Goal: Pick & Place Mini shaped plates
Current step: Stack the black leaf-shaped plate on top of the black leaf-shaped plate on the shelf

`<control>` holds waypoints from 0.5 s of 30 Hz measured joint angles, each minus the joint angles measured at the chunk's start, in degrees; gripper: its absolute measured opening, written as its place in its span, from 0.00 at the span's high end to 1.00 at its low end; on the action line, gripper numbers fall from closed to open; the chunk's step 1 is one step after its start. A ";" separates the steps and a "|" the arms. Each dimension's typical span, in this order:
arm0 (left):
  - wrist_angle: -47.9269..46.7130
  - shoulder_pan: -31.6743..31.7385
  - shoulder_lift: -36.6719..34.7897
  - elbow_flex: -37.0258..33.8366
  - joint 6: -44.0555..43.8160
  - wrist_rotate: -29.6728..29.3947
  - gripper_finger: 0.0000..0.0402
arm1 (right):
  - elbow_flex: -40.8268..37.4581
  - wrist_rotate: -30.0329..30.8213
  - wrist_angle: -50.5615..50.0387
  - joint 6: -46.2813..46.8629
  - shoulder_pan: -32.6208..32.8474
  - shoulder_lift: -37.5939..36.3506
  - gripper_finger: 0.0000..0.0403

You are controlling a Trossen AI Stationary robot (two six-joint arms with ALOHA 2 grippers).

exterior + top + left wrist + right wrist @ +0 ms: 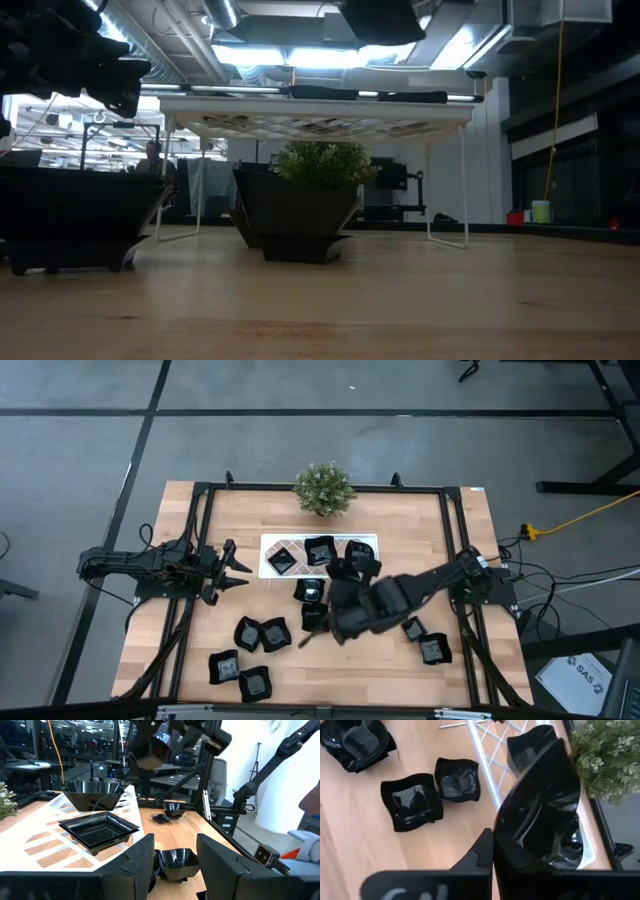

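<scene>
Plates of glossy black plastic, small and wavy-edged, lie scattered over the wooden bench [400, 670]; three [320, 550] sit on the long white lattice tray [271, 542]. The right gripper [492, 845] is clamped on one black mini plate [545, 795], held on edge above the tray's end and hiding most of it. The left gripper [175, 852], fingers apart, waits beside the tray. A small green potted plant [323, 487] stands behind.

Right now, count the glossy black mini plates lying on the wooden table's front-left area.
4 glossy black mini plates: two touching side by side, two nearer the front. The dark right arm may hide more beside them.
</scene>
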 joint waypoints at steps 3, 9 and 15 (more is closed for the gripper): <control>0.00 0.02 -0.02 0.02 0.00 0.00 0.64 | 0.35 -3.05 0.01 -2.74 -2.69 -1.06 0.99; 0.02 0.01 0.00 0.00 0.00 -0.01 0.64 | -0.85 -7.07 0.01 -7.32 -7.85 -5.65 0.99; 0.01 0.02 -0.02 0.00 0.00 0.00 0.64 | -4.55 -11.00 0.08 -8.44 -10.54 -9.75 0.99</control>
